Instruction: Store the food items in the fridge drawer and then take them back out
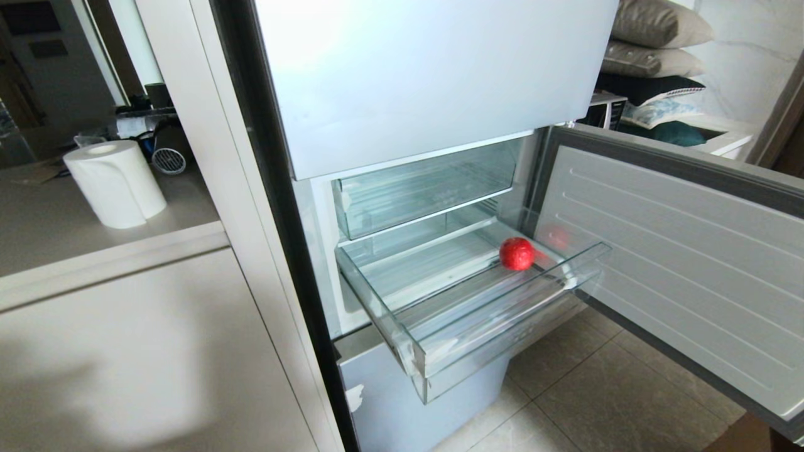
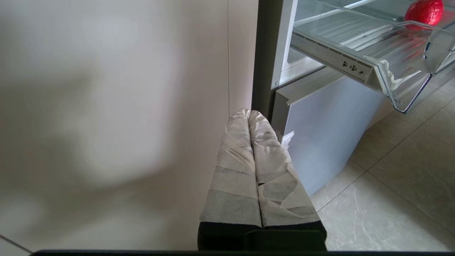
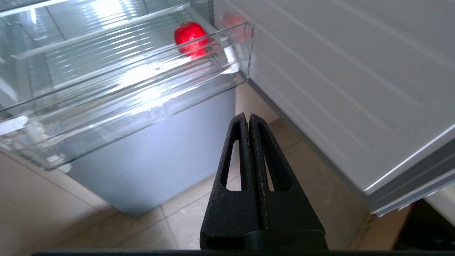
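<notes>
The pale blue fridge (image 1: 433, 69) has its middle door (image 1: 684, 263) swung open to the right. The deep clear fridge drawer (image 1: 502, 326) is pulled out, and a round red food item (image 1: 517, 253) lies on its ribbed bottom near the right end. That red item (image 3: 189, 32) also shows in the right wrist view, and in the left wrist view (image 2: 424, 11). My right gripper (image 3: 247, 116) is shut and empty, low in front of and below the drawer (image 3: 142, 92). My left gripper (image 2: 247, 112), wrapped in white tape, is shut and empty beside the fridge's lower left corner. Neither arm shows in the head view.
A shallower clear drawer (image 1: 427, 188) sits pushed in above. Left of the fridge stands a beige cabinet (image 1: 125, 351) with a paper towel roll (image 1: 116, 182) on its counter. The lower blue door panel (image 1: 402, 402) is closed. Tiled floor (image 1: 597, 402) lies under the open door.
</notes>
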